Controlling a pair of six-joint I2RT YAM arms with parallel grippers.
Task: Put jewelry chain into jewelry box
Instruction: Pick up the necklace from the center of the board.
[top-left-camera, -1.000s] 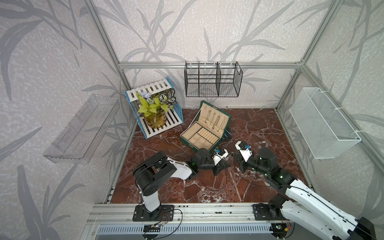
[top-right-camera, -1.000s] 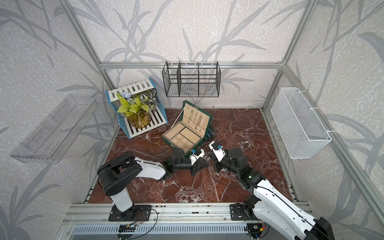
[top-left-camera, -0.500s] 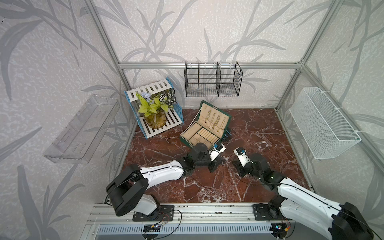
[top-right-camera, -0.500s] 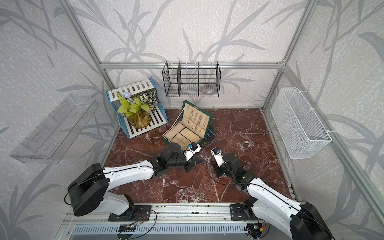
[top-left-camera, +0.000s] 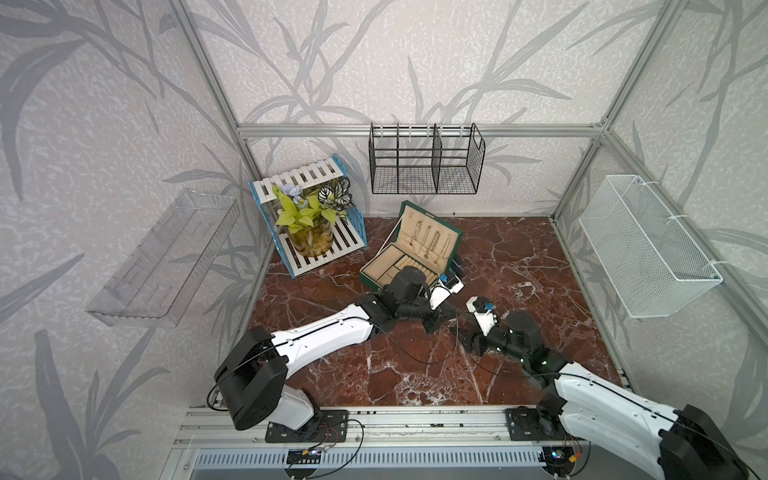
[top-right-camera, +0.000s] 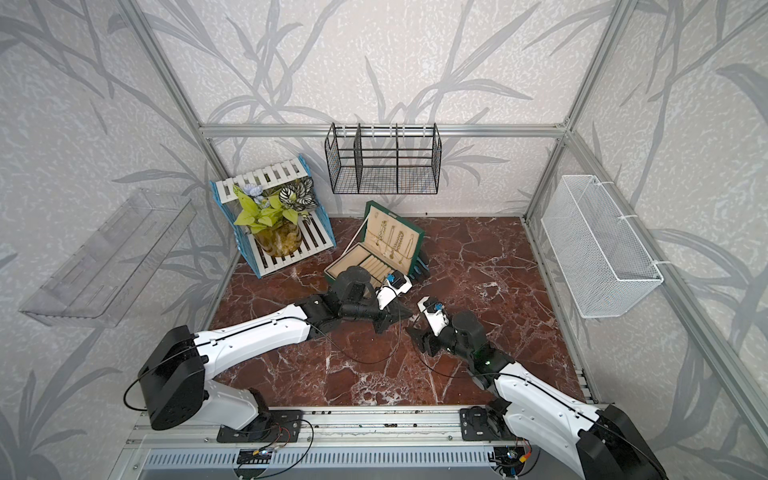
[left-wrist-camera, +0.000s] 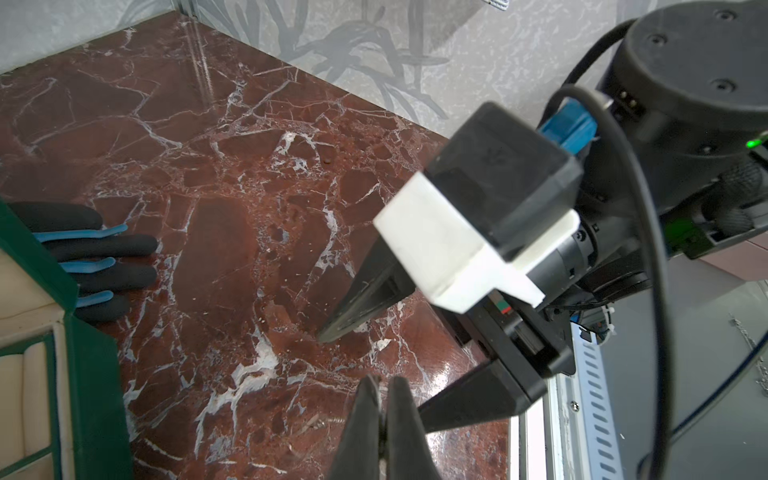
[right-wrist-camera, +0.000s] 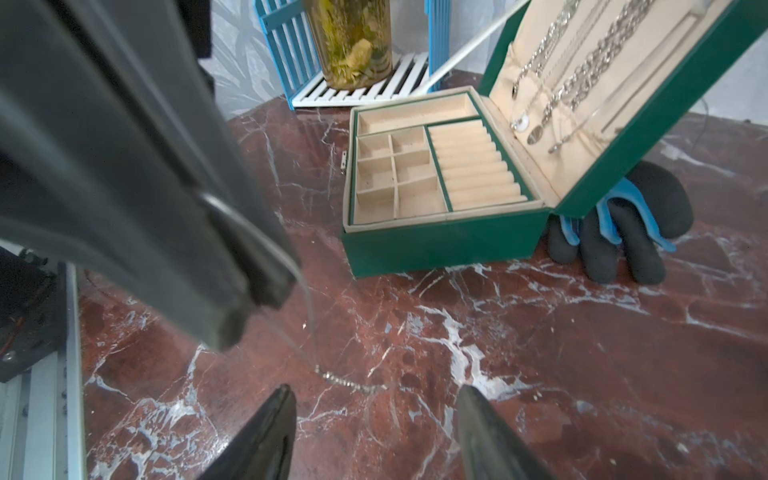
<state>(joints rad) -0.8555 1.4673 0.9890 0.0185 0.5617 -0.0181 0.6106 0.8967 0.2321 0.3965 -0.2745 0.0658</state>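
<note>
The dark green jewelry box (top-left-camera: 388, 277) (top-right-camera: 351, 272) stands open at the back of the marble floor, its cream compartments (right-wrist-camera: 399, 174) empty and several necklaces hanging in its raised lid. A thin silver jewelry chain (right-wrist-camera: 349, 382) (left-wrist-camera: 322, 423) hangs from my left gripper (left-wrist-camera: 382, 380) (top-left-camera: 436, 327), which is shut on it. The chain's lower beaded end lies on the floor. My right gripper (right-wrist-camera: 376, 392) (top-left-camera: 462, 337) is open just in front of that end, holding nothing, and sits close to the left one.
A black-and-blue glove (right-wrist-camera: 623, 232) (left-wrist-camera: 95, 266) lies behind the box. A potted plant on a white-and-blue rack (top-left-camera: 311, 224) stands at the back left. On the walls hang a black wire basket (top-left-camera: 424, 166), a white mesh basket (top-left-camera: 648, 249) and a clear shelf (top-left-camera: 166, 257).
My right gripper went from shut to open and drew back a little. The left arm stretched out towards the box, still shut on the chain.
</note>
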